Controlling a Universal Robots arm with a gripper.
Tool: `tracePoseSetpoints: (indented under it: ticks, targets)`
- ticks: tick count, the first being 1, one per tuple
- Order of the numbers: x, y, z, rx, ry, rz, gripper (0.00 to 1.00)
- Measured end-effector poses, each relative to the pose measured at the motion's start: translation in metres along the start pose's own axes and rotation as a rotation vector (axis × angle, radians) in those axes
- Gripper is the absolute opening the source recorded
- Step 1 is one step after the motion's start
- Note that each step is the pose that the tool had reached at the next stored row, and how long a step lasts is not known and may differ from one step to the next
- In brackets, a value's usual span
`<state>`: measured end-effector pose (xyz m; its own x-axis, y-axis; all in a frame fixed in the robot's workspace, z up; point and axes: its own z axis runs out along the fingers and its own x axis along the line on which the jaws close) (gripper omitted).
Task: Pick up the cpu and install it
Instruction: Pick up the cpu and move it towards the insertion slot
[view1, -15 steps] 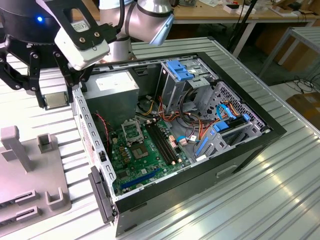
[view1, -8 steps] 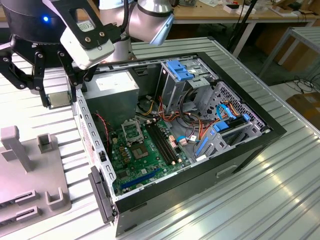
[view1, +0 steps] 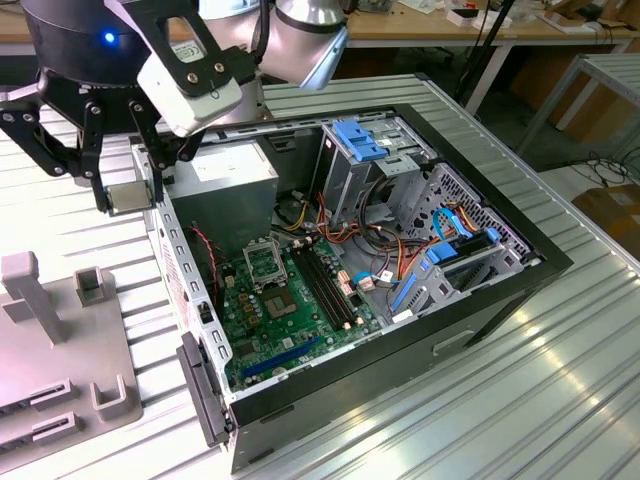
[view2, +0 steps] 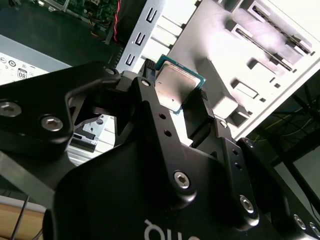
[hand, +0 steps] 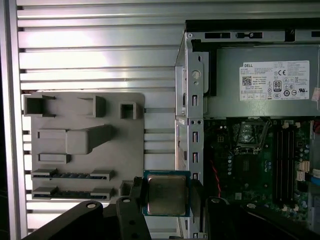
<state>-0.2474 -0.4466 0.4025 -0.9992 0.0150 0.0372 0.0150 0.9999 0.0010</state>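
Note:
The cpu (hand: 166, 194) is a small square chip with a silver-grey metal top and a green rim. My gripper (hand: 166, 197) is shut on it, one black finger against each of two opposite edges, as both wrist views show; the cpu (view2: 175, 86) lies flat between the fingers (view2: 150, 102). In the exterior view the gripper (view1: 128, 196) hangs with the cpu (view1: 127, 197) just outside the open computer case's wall, on the exterior view's left. The metal-framed socket (view1: 264, 262) sits on the green motherboard (view1: 290, 320) inside the case, apart from the cpu; it is also seen as the socket (hand: 248, 135).
The open black computer case (view1: 480, 300) lies on a ribbed metal table (view1: 560, 400). Inside are a grey power supply (hand: 260, 80), drive cages with blue clips (view1: 355, 140) and bundled cables (view1: 380, 250). A grey parts fixture (hand: 85, 145) lies beside the case.

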Motion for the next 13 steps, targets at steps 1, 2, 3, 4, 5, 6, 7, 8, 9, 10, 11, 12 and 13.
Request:
tracePoseSetpoints:
  ticks: [1,2,3,4,5,6,7,8,9,10,11,12,13]
  targets:
    - [-0.001,0.0,0.0,-0.0001,0.0,0.0,0.47]
    - [-0.0021,0.0,-0.0001,0.0,0.0,0.0,0.47]
    - [-0.0029,0.0001,-0.0001,0.0,0.0,0.0,0.47]
    - [-0.0039,0.0001,-0.0001,-0.0001,0.0,0.0,0.47]
    - [-0.0048,0.0001,-0.0002,0.0,0.0,0.0,0.47]
    - [-0.0066,0.0001,-0.0002,0.0,0.0,0.0,0.47]
    - [-0.008,0.0001,-0.0003,0.0,0.0,0.0,0.47]
    - [-0.01,0.0002,-0.0004,0.0,0.0,0.0,0.47]
    - [-0.0112,0.0002,-0.0004,-0.0001,0.0,0.0,0.47]
    - [-0.0122,0.0002,-0.0004,0.0,0.0,0.0,0.47]
    - [-0.0132,0.0002,-0.0005,0.0,0.0,0.0,0.47]
    - [-0.0147,0.0002,-0.0005,0.0,0.0,0.0,0.47]
    - [-0.0155,0.0002,-0.0006,0.0,0.0,0.0,0.47]
